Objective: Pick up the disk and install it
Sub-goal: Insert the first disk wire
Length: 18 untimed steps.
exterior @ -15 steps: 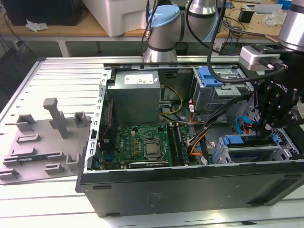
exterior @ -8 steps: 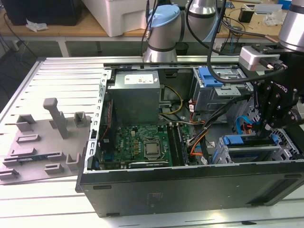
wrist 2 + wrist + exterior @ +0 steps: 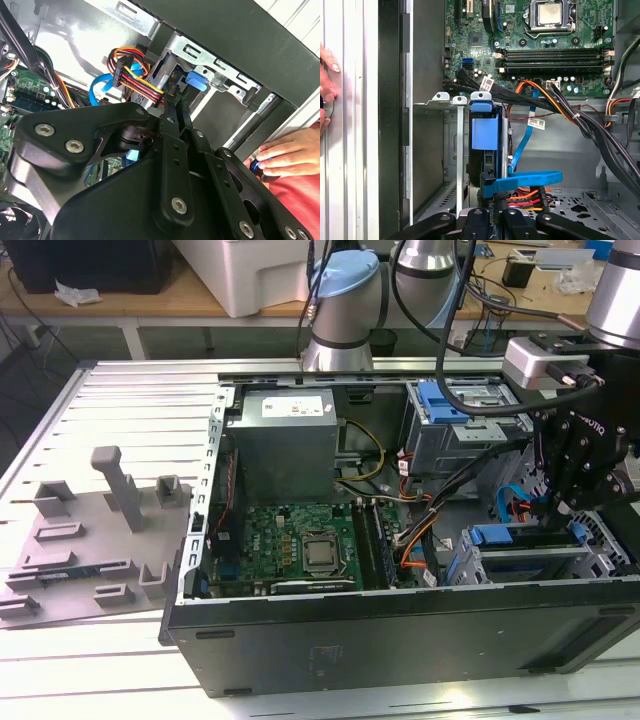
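Observation:
The disk (image 3: 484,132) stands edge-on in a slot of the grey drive cage (image 3: 451,150) at the case's front corner, its blue rail end facing out. In the exterior view the disk's blue rail (image 3: 492,537) lies at the cage top, by the exterior view's right. My black gripper (image 3: 560,515) hangs just above it. In both wrist views the gripper (image 3: 173,107) (image 3: 495,217) has its fingers (image 3: 181,131) drawn together, tips near the disk (image 3: 196,80) and the cable plugs (image 3: 131,80). The fingers seem to hold something thin between them.
A blue data cable (image 3: 522,177) and orange-red power wires (image 3: 525,196) cross close to my fingertips. The motherboard (image 3: 300,540), power supply (image 3: 285,440) and an upper cage with a blue bracket (image 3: 445,402) fill the case. A person's hand (image 3: 290,155) rests outside the case wall.

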### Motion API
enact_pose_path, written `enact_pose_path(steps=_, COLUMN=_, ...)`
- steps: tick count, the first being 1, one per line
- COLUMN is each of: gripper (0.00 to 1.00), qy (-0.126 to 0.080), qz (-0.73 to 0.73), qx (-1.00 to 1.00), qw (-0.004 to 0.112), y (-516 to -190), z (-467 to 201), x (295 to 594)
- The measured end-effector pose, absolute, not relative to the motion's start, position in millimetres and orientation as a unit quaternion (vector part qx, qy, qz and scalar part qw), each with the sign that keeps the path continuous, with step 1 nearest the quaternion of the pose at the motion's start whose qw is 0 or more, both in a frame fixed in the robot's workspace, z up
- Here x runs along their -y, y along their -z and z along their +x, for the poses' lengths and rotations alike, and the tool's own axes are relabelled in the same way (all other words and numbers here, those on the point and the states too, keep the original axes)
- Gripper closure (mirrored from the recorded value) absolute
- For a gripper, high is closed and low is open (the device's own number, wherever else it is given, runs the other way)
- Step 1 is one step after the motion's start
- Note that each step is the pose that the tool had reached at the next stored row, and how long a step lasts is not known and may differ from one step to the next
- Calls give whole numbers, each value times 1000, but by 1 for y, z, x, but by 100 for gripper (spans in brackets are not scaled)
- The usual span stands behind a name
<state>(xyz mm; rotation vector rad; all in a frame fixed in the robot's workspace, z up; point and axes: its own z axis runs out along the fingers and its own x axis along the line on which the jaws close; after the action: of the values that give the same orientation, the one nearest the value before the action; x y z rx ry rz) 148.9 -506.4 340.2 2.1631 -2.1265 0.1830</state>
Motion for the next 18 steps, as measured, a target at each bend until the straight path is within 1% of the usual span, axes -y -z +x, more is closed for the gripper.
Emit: enact_pose_path(steps=18, gripper=83, qy=-60, qz=707, qx=703, qw=52, y=-341, z=149, x=505)
